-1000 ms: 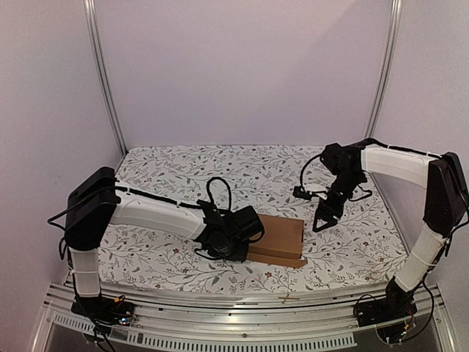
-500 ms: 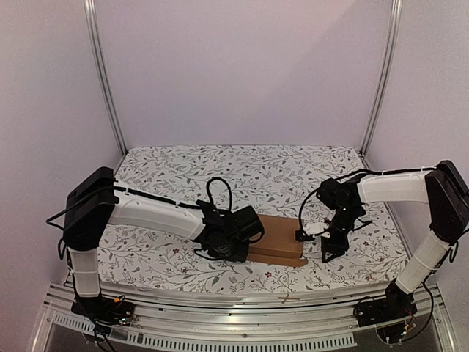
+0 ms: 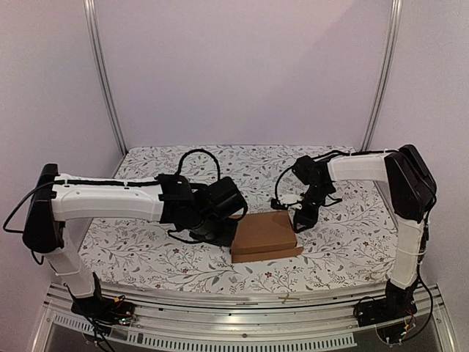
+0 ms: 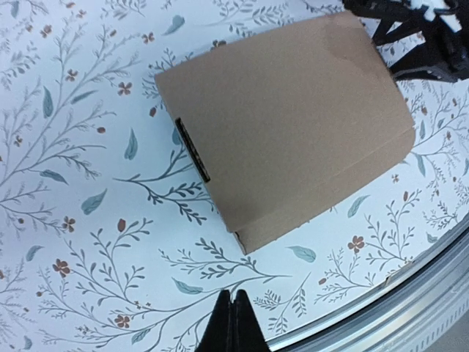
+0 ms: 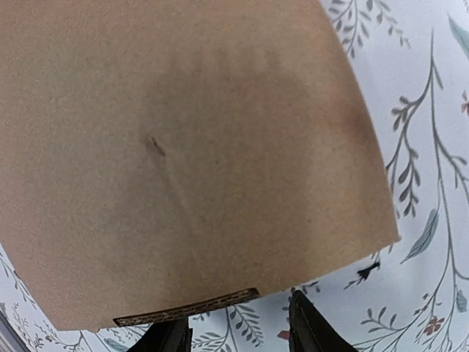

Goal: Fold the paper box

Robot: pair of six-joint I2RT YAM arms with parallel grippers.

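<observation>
The paper box (image 3: 264, 232) is a flat brown cardboard box, folded shut and lying on the flowered cloth; its bottom flap sticks out along the near edge. It fills the middle of the left wrist view as the paper box (image 4: 289, 121) and most of the right wrist view as the paper box (image 5: 183, 154). My left gripper (image 4: 234, 323) is shut and empty, hovering over the cloth just off the box's left side, apart from it. My right gripper (image 5: 238, 334) stands open at the box's far right corner, with only cloth between its fingers (image 5: 308, 326).
The flowered cloth (image 3: 146, 249) covers the table. The metal rail of the table's front edge (image 4: 410, 308) lies close to the box. Metal posts (image 3: 102, 81) and pale walls close in the back and both sides.
My left gripper has lifted off the box's left end and drawn back to the left. My right gripper came down from the right to the box's far right corner. The box shifted slightly left.
</observation>
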